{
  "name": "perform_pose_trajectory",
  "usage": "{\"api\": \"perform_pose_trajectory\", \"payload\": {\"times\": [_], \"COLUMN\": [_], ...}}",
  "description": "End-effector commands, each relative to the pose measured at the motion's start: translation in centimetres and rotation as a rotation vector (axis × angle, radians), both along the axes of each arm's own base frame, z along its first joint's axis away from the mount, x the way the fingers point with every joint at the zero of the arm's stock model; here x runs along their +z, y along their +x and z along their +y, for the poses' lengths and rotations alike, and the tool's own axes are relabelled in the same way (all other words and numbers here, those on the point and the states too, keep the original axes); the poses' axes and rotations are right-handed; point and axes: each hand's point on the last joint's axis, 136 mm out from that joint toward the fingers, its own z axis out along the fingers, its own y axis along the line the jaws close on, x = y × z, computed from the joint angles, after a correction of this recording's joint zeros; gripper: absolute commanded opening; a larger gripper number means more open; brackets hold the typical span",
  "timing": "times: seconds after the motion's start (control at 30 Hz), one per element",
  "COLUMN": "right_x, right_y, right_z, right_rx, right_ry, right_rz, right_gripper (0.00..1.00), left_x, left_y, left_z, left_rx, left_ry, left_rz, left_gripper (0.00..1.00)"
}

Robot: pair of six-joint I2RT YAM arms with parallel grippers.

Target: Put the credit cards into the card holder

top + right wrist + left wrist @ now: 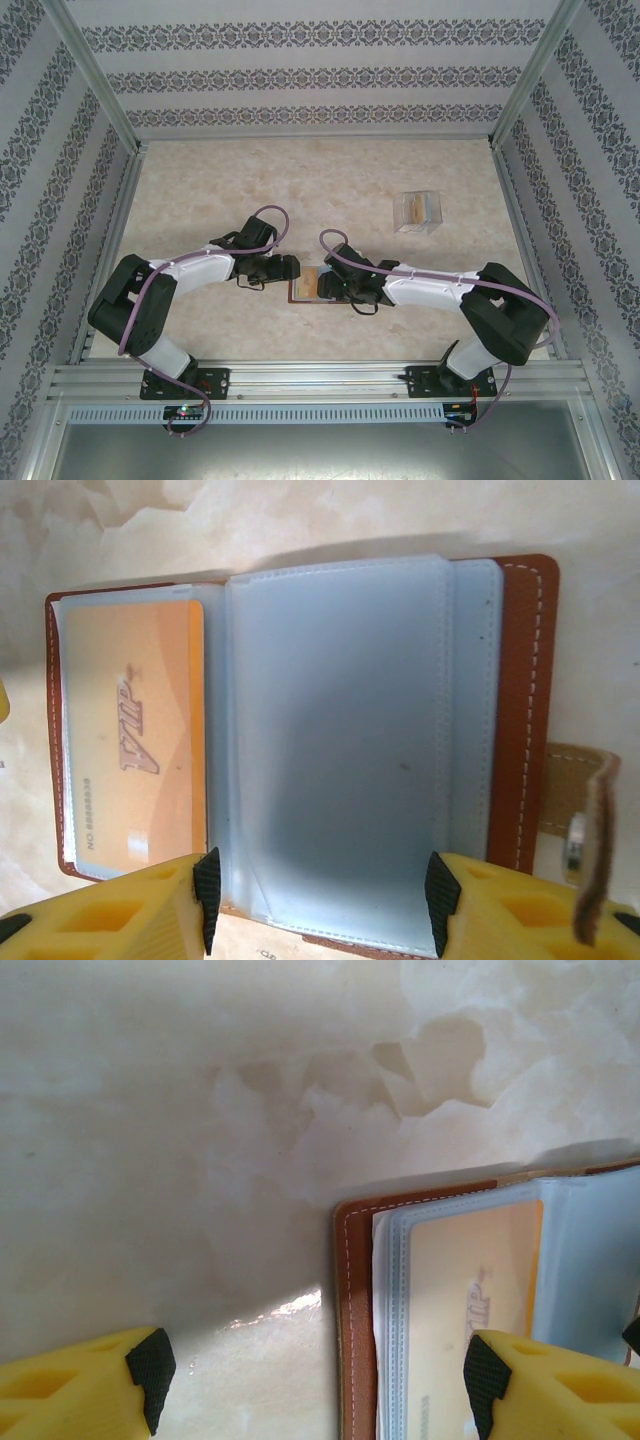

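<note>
we see the card holder (525, 680) lying open on the desk (200, 190), between the two arms. one orange card (135, 750) marked vip sits inside the clear sleeve on the page farthest from the holder's snap strap (590, 830). the middle sleeve (340, 740) beside it looks empty.

the left claw (318, 1385) is spread wide and pinches nothing. one pad hangs over the holder's card-bearing page, the other over bare desk just off the holder's stitched edge. we cannot tell whether it touches. the right claw (320, 900) is also spread, its pads standing at either side of the empty sleeve, and it grips nothing that we can make out.

well apart from the holder, on the right arm's side, stands a clear box (418, 212) with something yellowish inside, too small to name.

we judge that one card is home and the holder is being readied for another. the next move calls for one claw to steady the holder's pages while the other fetches a card, pinches it by its thin edge and lines it up with the empty sleeve's mouth.
</note>
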Motion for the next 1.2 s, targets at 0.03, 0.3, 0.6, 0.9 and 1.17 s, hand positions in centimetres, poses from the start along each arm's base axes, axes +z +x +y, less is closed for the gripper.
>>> {"api": "perform_pose_trajectory", "payload": {"times": [0.03,0.3,0.6,0.9,1.17], "right_x": [-0.1,-0.6,-0.4,-0.2,0.1], "right_y": [-0.6,-0.9,-0.8,-0.8,-0.8], "right_z": [-0.9,-0.8,-0.2,0.3,-0.3], "right_rx": [-0.006,0.000,0.012,0.028,0.021], "right_ry": [-0.037,-0.038,-0.011,-0.008,-0.042], "right_rz": [-0.007,-0.005,-0.013,-0.015,-0.025], "right_gripper": [0.60,0.59,0.47,0.43,0.50], "left_x": [-0.4,-0.5,-0.5,-0.7,-0.9], "left_y": [-0.1,-0.1,-0.2,-0.3,-0.4], "left_z": [-0.5,-0.7,-0.6,-0.7,-0.6], "left_rx": [-0.009,-0.007,-0.012,-0.014,-0.012], "left_ry": [-0.012,-0.019,-0.015,-0.018,-0.017], "left_rz": [0.019,0.021,0.025,0.034,0.034], "left_gripper": [0.79,0.79,0.78,0.78,0.78]}}
